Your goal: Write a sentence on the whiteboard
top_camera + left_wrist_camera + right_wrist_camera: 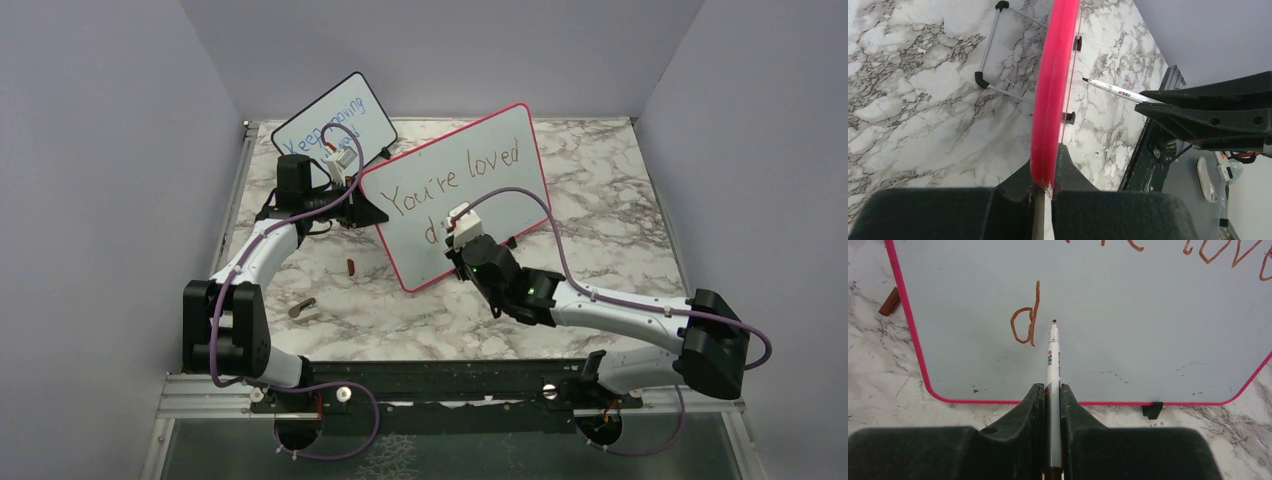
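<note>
The whiteboard [410, 250], white with a red-pink frame, stands tilted on the marble table. The sentence [455, 175] reads "You're loved" in brownish-red, with a single "d" [1035, 315] started on the line below. My left gripper [1050, 167] is shut on the whiteboard's pink left edge [1053, 75]. My right gripper [1052, 390] is shut on a white marker [1052, 360] that points at the board face [1128, 330]. The marker's tip sits just right of the "d", close to the surface. From above, the right gripper [462, 245] is at the board's lower middle.
A smaller black-framed board [335, 125] with blue writing leans behind my left arm. A brown marker cap [351, 266] lies left of the whiteboard's bottom corner, and a small greyish object [302, 308] lies nearer the front. A wire stand [985, 75] rests behind the board.
</note>
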